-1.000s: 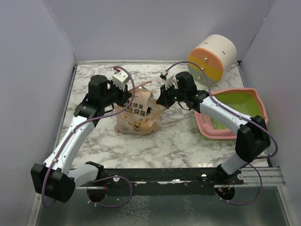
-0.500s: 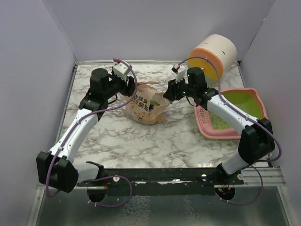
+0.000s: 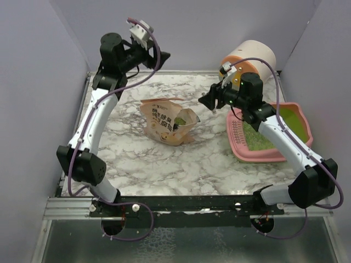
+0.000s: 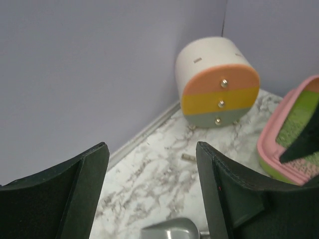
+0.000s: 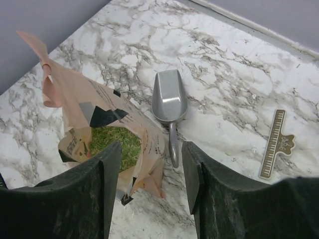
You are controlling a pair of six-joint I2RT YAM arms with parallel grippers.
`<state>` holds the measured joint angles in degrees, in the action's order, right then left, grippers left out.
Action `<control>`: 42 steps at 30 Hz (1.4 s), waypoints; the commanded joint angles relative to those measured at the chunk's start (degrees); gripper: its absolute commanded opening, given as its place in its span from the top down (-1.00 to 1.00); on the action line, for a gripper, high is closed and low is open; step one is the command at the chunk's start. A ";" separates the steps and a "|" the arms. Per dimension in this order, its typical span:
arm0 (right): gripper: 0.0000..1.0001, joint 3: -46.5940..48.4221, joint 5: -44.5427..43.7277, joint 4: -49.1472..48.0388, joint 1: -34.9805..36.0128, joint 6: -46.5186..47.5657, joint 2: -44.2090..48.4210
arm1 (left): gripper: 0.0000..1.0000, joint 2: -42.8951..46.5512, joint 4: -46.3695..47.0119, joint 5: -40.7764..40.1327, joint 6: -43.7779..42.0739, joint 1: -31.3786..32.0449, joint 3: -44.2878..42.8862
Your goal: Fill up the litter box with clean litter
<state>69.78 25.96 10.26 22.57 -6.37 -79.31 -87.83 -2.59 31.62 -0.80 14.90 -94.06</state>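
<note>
While left gripper (image 4: pixel 150 149) and right gripper (image 5: pixel 150 147) gape empty, tan bag (image 3: pixel 164 121) holds clean litter (image 5: pixel 112 137), mouth facing right, litter box (image 3: pixel 241 153) thinly layered, long axis left-right.

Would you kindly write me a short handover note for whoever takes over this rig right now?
Left gripper: fingers open, empty, raised near the back wall.
Right gripper: fingers open, empty, hovering beside the bag.
Bag stands open mid-table with litter inside; the scoop lies on the table beside it. Litter box sits at the right.
Done: the box seems to hold a thin speckled layer.
Left: probably regrasp the bag or scoop and add more.
</note>
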 commanded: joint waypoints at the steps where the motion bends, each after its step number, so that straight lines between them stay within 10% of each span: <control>1: -0.06 -0.11 1.43 1.71 -0.06 0.30 2.79 | -0.46 -10.53 -8.56 5.72 5.99 -8.57 -19.52; 7: -0.06 -0.43 2.62 3.28 -1.11 1.77 2.29 | -0.20 -3.38 44.81 24.84 51.29 -30.41 18.05; 15: -0.06 -0.11 11.20 2.43 -4.32 1.21 -1.38 | -0.25 20.23 49.02 23.74 34.20 -29.50 54.54; 21: -0.06 -5.33 20.13 -3.74 -5.81 -0.47 -1.85 | -0.31 26.51 53.78 20.24 26.15 -23.38 61.77; 32: -0.03 -13.49 23.36 -8.25 -6.57 -1.88 3.39 | -0.29 11.83 69.33 33.42 26.54 -20.96 59.64; 42: -0.06 -18.13 25.12 -10.93 -6.57 -0.30 4.12 | -0.28 -6.84 102.82 35.14 51.62 -20.14 54.43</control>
<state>54.11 48.69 3.42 16.38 -7.70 -75.50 -90.43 82.56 63.83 40.64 -5.87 -36.12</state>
